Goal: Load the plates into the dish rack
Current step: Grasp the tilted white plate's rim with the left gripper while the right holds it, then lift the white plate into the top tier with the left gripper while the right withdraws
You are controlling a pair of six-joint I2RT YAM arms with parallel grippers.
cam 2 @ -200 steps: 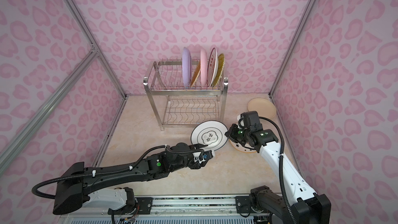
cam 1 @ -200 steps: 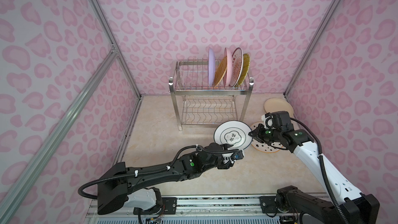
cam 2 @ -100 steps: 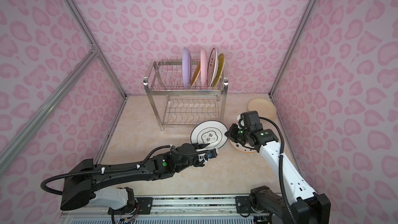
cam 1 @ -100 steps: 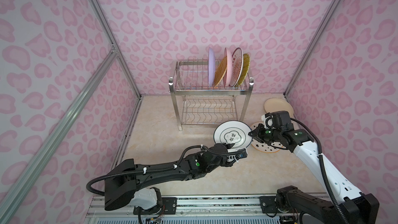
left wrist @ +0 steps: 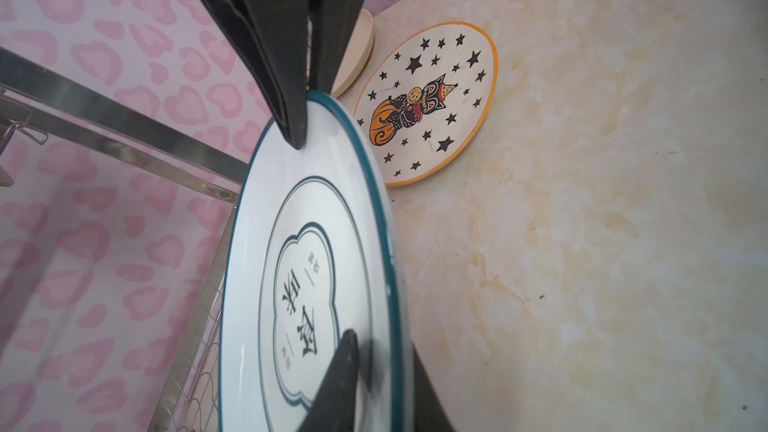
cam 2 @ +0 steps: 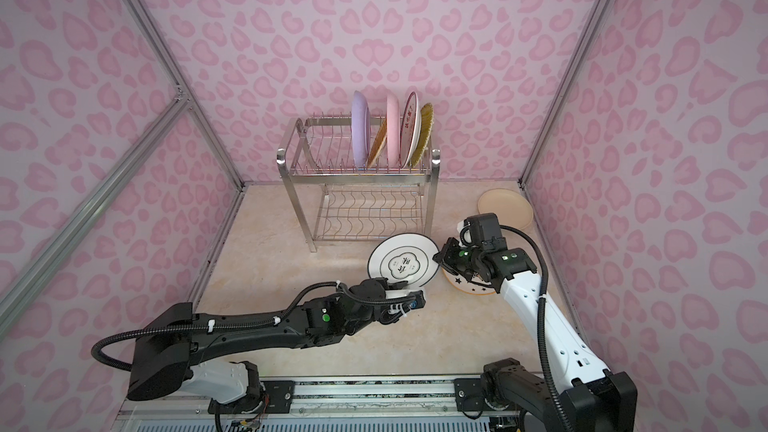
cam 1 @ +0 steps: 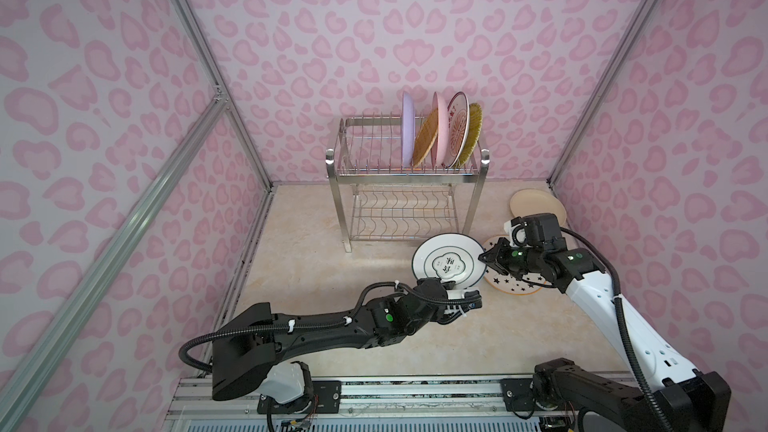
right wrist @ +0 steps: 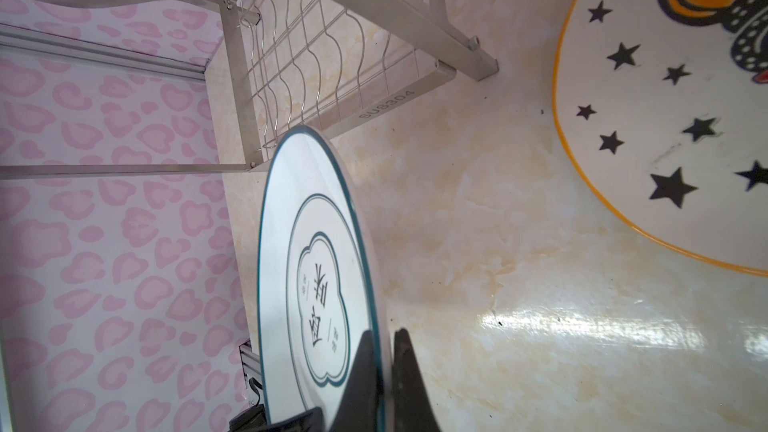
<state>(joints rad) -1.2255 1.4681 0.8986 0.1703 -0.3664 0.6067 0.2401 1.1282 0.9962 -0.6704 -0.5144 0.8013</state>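
On the upper tier of the rack (cam 1: 407,174), five plates (cam 1: 439,118) were stood; in front, the white plate (cam 1: 449,261) was clamped at the front and right rims by the left gripper (left wrist: 384,361) and right gripper (right wrist: 383,338).

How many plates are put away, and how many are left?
Five are racked: lilac plate, woven plate, pink plate, orange-radial plate, yellow plate, standing in the dish rack. The left gripper and right gripper both pinch the emblem plate. The star plate and cream plate wait on the table.

top views: high, facing rack (cam 1: 405,175) | wrists: close, both on emblem plate (left wrist: 311,263)
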